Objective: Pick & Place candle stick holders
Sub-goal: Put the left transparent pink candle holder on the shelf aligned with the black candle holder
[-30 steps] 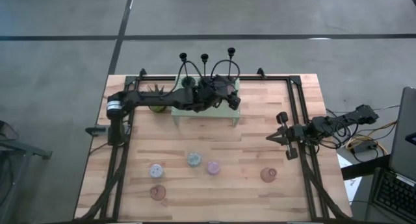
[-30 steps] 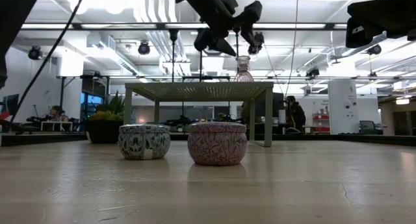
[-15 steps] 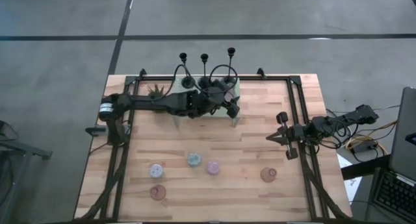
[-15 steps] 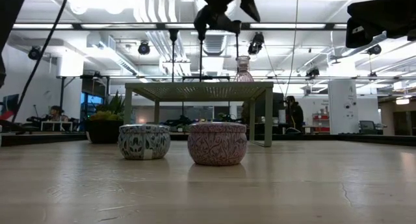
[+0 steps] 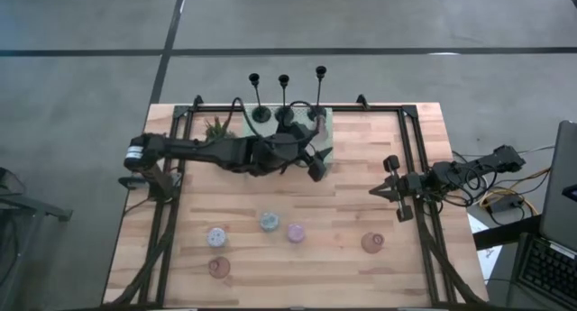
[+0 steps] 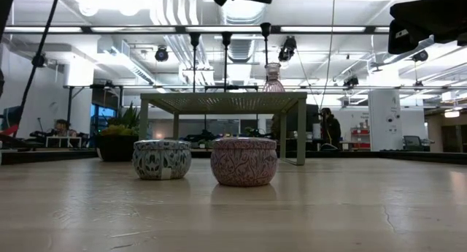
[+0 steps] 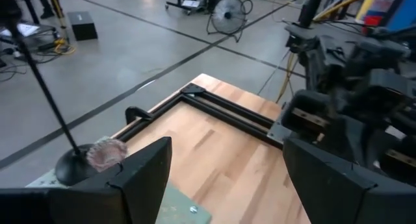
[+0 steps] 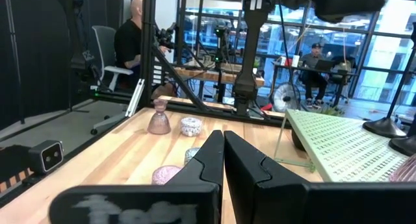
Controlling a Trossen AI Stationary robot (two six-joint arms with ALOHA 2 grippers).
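Three slim black candlesticks [image 5: 284,95] stand by their round bases at the far side of the mint-green shelf [image 5: 326,122]. A pink holder [image 7: 104,152] stands on the shelf beside one candlestick base and also shows in the low view [image 6: 273,78]. Five short round holders stand on the table: lavender [image 5: 216,236], pale blue [image 5: 270,222], white [image 5: 296,232] and two dusty pink [image 5: 372,243], [image 5: 218,267]. My left gripper [image 5: 317,162] is open and empty, high above the shelf's near right corner; it also shows in its wrist view [image 7: 227,146]. My right gripper [image 5: 379,192] is shut and empty at the table's right side.
A small potted green plant [image 5: 216,128] stands left of the shelf. A black frame rail [image 5: 410,158] runs along the table's sides and far edge. Bare wood lies between the shelf and the row of short holders. People sit in the room beyond the table [image 8: 140,36].
My left gripper has risen from just above the shelf top and drawn back toward the table's near edge, leaving the top of the low view. The pink holder and the candlesticks on the shelf have stayed where they were.
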